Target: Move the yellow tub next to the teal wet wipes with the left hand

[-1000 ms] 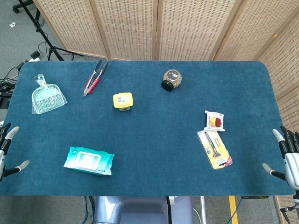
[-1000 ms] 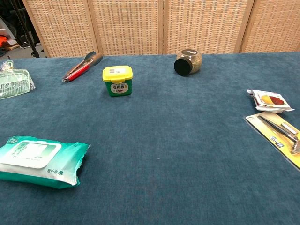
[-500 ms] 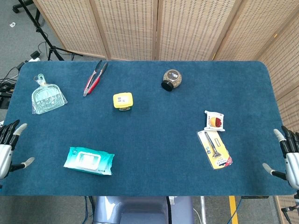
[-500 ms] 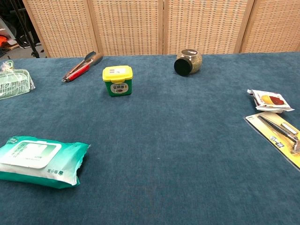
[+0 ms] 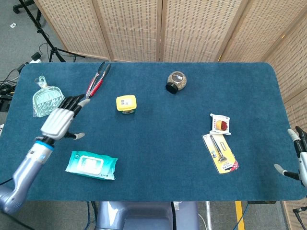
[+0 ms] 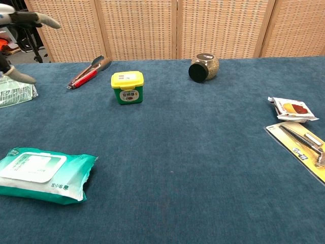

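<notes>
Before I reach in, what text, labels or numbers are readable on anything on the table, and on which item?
None can be read for sure.
Yellow tub: white sticker on the lid, printed green side label, both too blurred.
Teal wet wipes: small print along the front edge, too small to read.
Yellow tool card: dark markings, illegible.
Snack packet: a picture, no legible words.
Jar, tongs: no text visible.

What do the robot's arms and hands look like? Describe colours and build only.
The left hand has a pale silver-white back, dark fingers with light grey tips, and a blue band at the wrist leading into a smooth silver-grey arm. The right hand, cut off at the frame edge, shows the same dark fingers with grey tips.
</notes>
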Robot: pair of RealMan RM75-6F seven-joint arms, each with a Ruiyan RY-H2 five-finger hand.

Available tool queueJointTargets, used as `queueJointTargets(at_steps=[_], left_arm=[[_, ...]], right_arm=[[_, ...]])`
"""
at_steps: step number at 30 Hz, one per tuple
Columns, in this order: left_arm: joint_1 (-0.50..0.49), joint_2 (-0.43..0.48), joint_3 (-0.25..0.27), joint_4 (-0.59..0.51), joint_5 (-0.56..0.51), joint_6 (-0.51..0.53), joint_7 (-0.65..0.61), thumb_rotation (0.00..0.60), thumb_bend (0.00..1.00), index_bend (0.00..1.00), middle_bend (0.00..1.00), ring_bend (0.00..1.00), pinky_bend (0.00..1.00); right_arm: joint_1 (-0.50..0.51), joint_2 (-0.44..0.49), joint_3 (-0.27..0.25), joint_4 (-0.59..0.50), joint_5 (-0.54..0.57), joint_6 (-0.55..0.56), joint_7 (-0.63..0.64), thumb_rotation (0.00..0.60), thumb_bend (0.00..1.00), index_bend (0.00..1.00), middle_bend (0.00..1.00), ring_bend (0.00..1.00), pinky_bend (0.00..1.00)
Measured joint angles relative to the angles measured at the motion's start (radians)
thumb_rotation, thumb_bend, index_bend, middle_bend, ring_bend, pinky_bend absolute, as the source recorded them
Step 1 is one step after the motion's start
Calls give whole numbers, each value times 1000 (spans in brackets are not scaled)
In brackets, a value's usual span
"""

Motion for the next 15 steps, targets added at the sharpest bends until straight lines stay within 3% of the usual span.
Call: queueJointTargets(at_steps=[8, 15], left_arm=[[-202, -168, -43, 95, -273, -103, 224, 600, 0, 0, 0, 0, 0], [-360, -329, -62, 320, -473, -132, 341, 600, 0, 0, 0, 0, 0]], right_arm=[[9, 3, 16, 25, 47, -33, 29, 600, 0, 0, 0, 0, 0], [12, 5, 39, 53, 105, -58, 58, 600, 0, 0, 0, 0, 0]])
